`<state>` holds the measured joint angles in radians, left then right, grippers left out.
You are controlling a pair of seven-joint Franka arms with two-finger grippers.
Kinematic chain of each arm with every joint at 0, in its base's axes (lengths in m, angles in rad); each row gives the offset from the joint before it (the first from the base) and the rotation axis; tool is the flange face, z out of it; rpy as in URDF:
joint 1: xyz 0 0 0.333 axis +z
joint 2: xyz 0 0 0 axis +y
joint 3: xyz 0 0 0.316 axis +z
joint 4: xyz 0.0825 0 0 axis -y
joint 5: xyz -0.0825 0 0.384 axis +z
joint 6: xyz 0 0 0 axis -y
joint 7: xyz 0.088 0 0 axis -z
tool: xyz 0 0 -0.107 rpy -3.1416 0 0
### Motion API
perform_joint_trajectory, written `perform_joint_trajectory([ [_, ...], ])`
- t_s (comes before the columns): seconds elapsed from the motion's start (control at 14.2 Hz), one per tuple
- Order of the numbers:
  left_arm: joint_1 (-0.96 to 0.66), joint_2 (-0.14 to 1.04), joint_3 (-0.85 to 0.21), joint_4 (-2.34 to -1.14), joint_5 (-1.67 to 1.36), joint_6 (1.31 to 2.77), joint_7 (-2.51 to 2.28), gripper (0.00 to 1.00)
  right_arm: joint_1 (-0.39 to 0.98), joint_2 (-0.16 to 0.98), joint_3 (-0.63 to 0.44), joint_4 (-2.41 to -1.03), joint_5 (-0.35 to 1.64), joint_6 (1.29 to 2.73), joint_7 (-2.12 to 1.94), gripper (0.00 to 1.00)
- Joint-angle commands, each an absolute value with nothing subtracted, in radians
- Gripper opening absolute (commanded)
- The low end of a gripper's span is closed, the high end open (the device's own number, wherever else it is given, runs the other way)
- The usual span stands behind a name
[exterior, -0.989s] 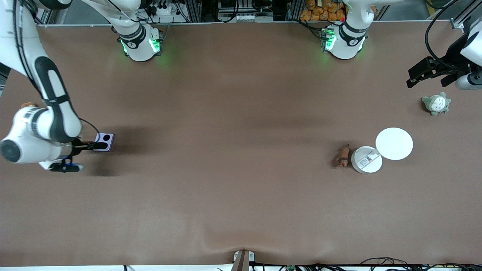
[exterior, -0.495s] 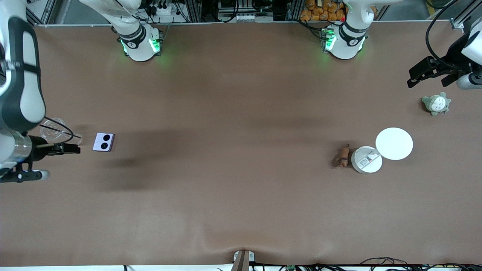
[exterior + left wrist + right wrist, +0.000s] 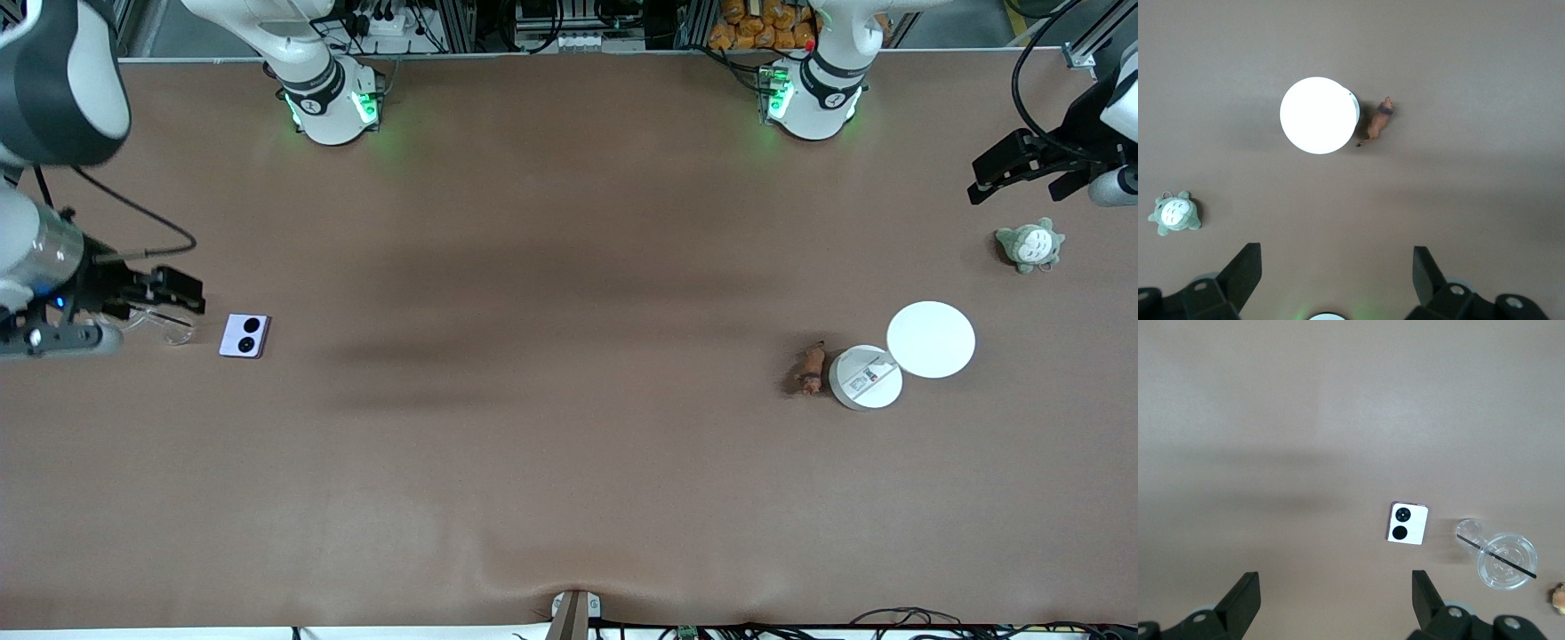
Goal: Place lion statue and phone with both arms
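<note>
The pale-lavender phone (image 3: 244, 336) lies flat on the table toward the right arm's end, its two black circles facing up. It also shows in the right wrist view (image 3: 1407, 523). My right gripper (image 3: 188, 292) is open and empty, up in the air beside the phone (image 3: 1335, 583). The small brown-orange lion statue (image 3: 810, 369) lies toward the left arm's end, touching or nearly touching a white disc (image 3: 865, 377). It shows in the left wrist view too (image 3: 1379, 123). My left gripper (image 3: 982, 173) is open and empty, high above the table's end (image 3: 1337, 259).
A clear plastic cup (image 3: 164, 324) with a straw lies under the right gripper, beside the phone (image 3: 1506, 561). A second, larger white disc (image 3: 931, 340) overlaps the first. A grey-green plush (image 3: 1029, 245) sits below the left gripper. A brown plush shows at the right wrist view's edge (image 3: 1559, 597).
My right gripper has drawn back from the phone and risen. The phone stays flat on the table. The left gripper has barely shifted.
</note>
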<state>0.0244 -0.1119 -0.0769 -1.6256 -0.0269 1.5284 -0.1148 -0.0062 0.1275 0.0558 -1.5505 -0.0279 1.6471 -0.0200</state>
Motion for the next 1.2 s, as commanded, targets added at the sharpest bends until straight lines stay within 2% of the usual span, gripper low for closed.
perform_joint_trajectory([
  [0.0, 0.04, -0.13, -0.081, -1.628, -0.046, 1.516, -0.097, 1.0, -0.012, -0.053, 0.055, -1.759, -0.031, 1.717, -0.006, 1.0],
  [0.35, 0.037, -0.126, -0.081, -1.628, -0.046, 1.516, -0.097, 1.0, -0.018, -0.063, 0.054, -1.637, -0.021, 1.497, -0.012, 1.0],
  [1.13, 0.034, -0.12, -0.09, -1.617, -0.029, 1.513, -0.109, 1.0, -0.031, -0.064, 0.037, -1.606, -0.023, 1.471, -0.017, 1.0],
])
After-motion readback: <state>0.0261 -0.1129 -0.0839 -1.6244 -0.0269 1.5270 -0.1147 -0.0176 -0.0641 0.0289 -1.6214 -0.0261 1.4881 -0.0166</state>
